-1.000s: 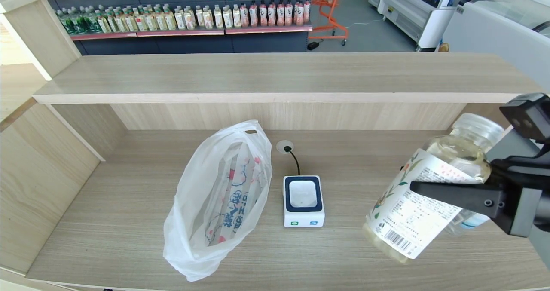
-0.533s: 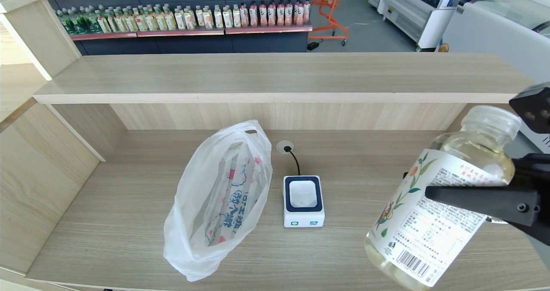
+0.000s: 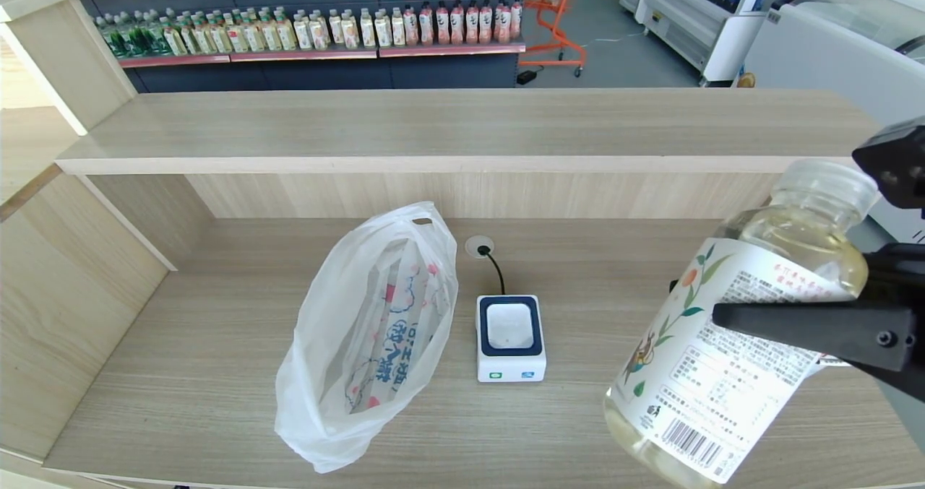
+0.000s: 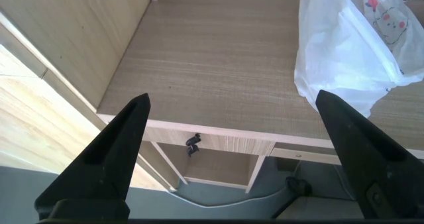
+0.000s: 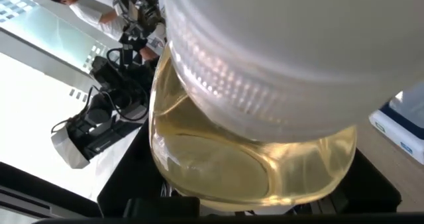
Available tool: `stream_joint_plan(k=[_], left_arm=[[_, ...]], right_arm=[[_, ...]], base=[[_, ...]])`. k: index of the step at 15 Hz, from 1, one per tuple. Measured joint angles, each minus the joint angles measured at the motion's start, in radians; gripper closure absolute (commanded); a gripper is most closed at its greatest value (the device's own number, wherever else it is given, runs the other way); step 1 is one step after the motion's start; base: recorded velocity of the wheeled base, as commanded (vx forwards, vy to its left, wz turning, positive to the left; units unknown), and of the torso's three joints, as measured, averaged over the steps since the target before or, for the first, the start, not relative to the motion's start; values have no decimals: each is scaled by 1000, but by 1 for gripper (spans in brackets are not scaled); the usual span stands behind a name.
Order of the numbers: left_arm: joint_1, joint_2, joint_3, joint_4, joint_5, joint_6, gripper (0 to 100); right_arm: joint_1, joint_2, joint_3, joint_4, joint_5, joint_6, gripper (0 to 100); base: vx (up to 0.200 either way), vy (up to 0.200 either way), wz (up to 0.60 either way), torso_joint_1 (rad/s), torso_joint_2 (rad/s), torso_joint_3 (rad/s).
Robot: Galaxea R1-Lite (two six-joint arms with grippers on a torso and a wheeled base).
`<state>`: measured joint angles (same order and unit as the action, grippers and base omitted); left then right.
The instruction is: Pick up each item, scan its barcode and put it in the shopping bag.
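One bottle sat clamped across its label in our right gripper, aloft right of the scanner with its barcode end lowest (presumably ready for scanning), while our left gripper hung wide apart, empty, near the bag.

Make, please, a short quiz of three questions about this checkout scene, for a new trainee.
1. True or false: the right gripper holds the bottle in the air above the counter.
2. Choose one. Where does the scanner stand?
A) inside the shopping bag
B) on the counter beside the shopping bag, on the robot's right of it
C) on the upper shelf
3. Complete: the left gripper is ____ (open or shut).

Key: 1 true; 2 B; 3 open.
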<state>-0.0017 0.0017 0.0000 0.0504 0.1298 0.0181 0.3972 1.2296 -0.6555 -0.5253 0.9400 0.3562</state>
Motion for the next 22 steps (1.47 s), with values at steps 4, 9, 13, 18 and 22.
stream_joint_plan(k=[4,9,13,18,22], left_arm=[[0,0,0,0,0,0,0],[0,0,0,0,0,0,0],[0,0,0,0,0,0,0],[0,0,0,0,0,0,0],[0,0,0,0,0,0,0]], right_arm=[[10,-3,2,0,0,0,100],[13,-11,9,-1,-4,-10,100],[-29,-7,19,-6,-38,-243,100],[-142,64,32,-10,-218,-847,100],[-197,117,33,-11,-275,-1206,100]], base=[[0,0,0,0,0,0],[0,0,0,0,0,0],[0,0,0,0,0,0],[0,0,0,0,0,0],[0,0,0,0,0,0]])
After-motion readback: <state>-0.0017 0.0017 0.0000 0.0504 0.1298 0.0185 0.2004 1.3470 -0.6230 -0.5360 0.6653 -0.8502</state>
